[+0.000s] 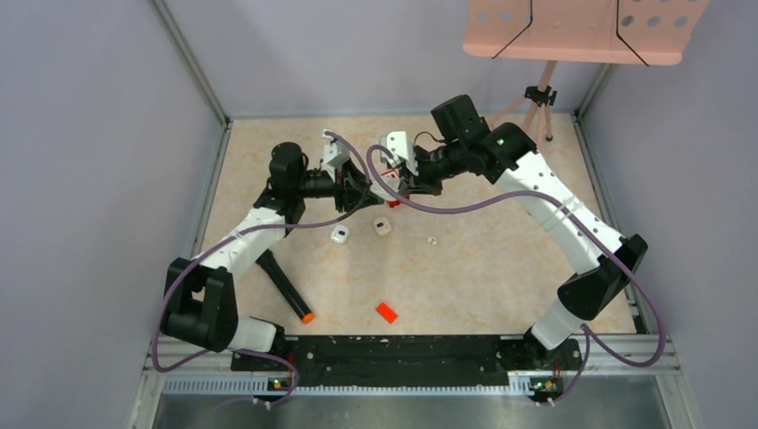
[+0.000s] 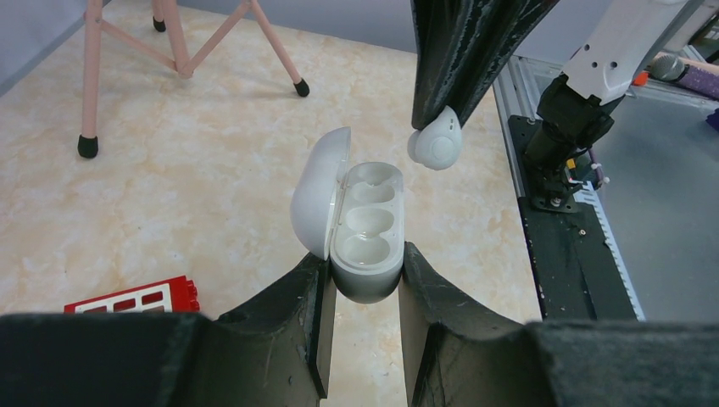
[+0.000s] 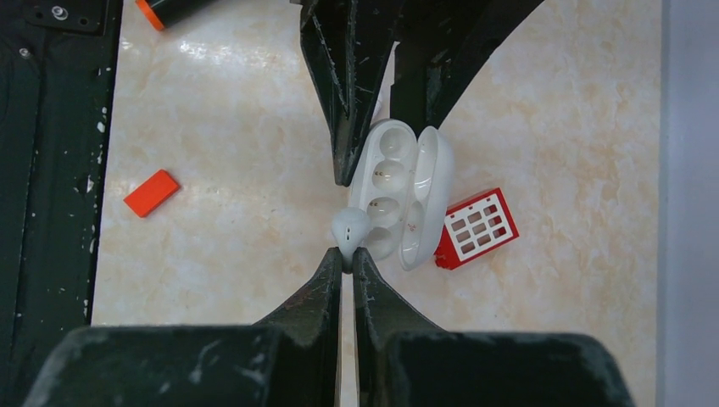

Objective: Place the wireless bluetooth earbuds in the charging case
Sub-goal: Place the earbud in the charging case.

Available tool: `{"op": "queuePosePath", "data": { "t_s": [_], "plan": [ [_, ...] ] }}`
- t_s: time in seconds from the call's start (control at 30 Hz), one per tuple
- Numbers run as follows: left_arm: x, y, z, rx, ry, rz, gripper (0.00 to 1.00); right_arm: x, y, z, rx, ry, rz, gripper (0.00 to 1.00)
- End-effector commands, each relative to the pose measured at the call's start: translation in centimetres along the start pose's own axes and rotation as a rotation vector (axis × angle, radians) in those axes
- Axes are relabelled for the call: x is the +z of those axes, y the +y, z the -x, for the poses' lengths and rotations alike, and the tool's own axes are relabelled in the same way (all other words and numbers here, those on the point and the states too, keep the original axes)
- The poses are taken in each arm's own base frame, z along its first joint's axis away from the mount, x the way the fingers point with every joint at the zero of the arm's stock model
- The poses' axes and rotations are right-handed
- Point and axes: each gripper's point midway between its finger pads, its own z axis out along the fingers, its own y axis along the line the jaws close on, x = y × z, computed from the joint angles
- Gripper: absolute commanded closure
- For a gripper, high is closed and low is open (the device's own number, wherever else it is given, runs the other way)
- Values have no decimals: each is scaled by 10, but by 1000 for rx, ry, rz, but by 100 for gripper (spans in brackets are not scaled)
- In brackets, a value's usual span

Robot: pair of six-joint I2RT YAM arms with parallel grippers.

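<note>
Left wrist view, left hand [image 2: 365,264] clamping lid-up charging case [image 2: 366,227] at centre, right hand [image 2: 434,114] pinching earbud [image 2: 436,146] just above-right.

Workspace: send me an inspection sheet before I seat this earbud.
Surface: beige marbled table.
Job's things: open case, wells look empty; earbud beside its rim, not seated; loose earbuds lying on the table.
Clutter: red block, orange chip, black marker, white speck too small to identify.
Grippers: left gripper shut on case; right gripper shut on earbud.
Cables: purple cables draped along both arms, sagging between the wrists.
Surroundings: grey walls, pink stand at the far right.
</note>
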Motion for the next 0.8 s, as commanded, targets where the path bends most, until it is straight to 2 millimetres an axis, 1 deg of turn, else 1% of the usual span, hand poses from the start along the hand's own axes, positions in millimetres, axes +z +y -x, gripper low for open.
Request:
{"op": "queuePosePath", "data": {
  "t_s": [0.0, 0.4, 0.77],
  "plan": [
    [1, -10, 24, 112, -15, -45, 100, -3, -10, 12, -59, -2, -43, 100],
    [2, -15, 30, 135, -25, -63, 100, 4, -15, 6, -49, 18, -52, 100],
    [3, -16, 32, 147, -30, -66, 100, 14, -11, 3, -71, 32, -31, 100]
  ]
}}
